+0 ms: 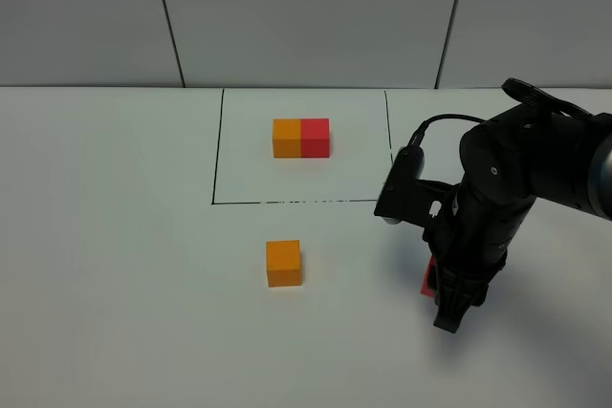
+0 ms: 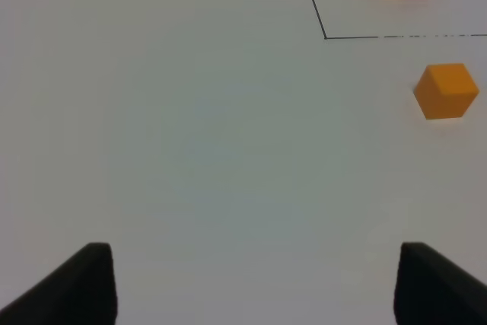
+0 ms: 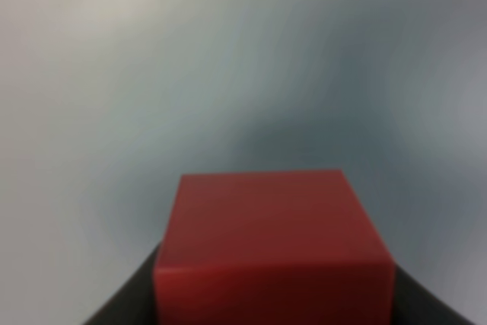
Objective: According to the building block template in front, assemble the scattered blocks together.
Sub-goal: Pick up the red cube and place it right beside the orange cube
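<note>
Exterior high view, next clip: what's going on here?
The right claw is closed on the small red matte cube, off to the right of the small orange matte cube. The orange one sits alone on the white table, just in front of the black-outlined template with its joined orange-red pair. The two loose cubes are not yet joined. The left claw is open and holds nothing.

Bulky glossy black arm, thin black looping cable, black right claw.
</note>
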Controlling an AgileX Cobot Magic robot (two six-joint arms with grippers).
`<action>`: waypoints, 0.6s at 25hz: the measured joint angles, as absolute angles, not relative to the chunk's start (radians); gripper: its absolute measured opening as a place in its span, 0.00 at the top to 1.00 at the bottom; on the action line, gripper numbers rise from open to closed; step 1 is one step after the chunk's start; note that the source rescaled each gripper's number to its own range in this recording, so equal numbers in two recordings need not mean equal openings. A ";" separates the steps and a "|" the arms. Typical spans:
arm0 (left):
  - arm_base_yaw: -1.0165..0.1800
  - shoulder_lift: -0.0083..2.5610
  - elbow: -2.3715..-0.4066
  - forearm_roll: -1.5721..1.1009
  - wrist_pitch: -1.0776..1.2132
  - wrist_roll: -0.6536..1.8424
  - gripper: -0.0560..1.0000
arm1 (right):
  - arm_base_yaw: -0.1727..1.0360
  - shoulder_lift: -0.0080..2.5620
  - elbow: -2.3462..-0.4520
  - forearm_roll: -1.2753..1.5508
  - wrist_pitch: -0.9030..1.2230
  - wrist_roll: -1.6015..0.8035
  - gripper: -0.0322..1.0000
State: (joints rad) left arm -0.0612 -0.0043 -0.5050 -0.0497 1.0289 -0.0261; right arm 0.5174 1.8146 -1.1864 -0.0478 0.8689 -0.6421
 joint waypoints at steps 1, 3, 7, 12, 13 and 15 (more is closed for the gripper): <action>-0.061 -0.004 -0.505 -0.050 1.029 -0.026 0.15 | 0.517 1.815 -1.186 -0.048 0.860 -0.651 0.97; -0.061 -0.004 -0.505 -0.050 1.029 -0.026 0.15 | 0.517 1.820 -1.188 -0.045 0.843 -0.668 0.97; -0.061 -0.004 -0.505 -0.050 1.029 -0.026 0.15 | 0.522 1.868 -1.212 -0.042 0.850 -0.684 0.97; -0.061 -0.004 -0.505 -0.050 1.029 -0.026 0.15 | 0.577 1.959 -1.274 -0.079 0.873 -0.676 0.97; -0.061 -0.004 -0.505 -0.050 1.029 -0.026 0.15 | 0.589 1.979 -1.289 -0.086 0.877 -0.671 0.97; -0.061 -0.004 -0.505 -0.050 1.029 -0.026 0.15 | 0.612 2.013 -1.330 -0.092 0.893 -0.665 0.97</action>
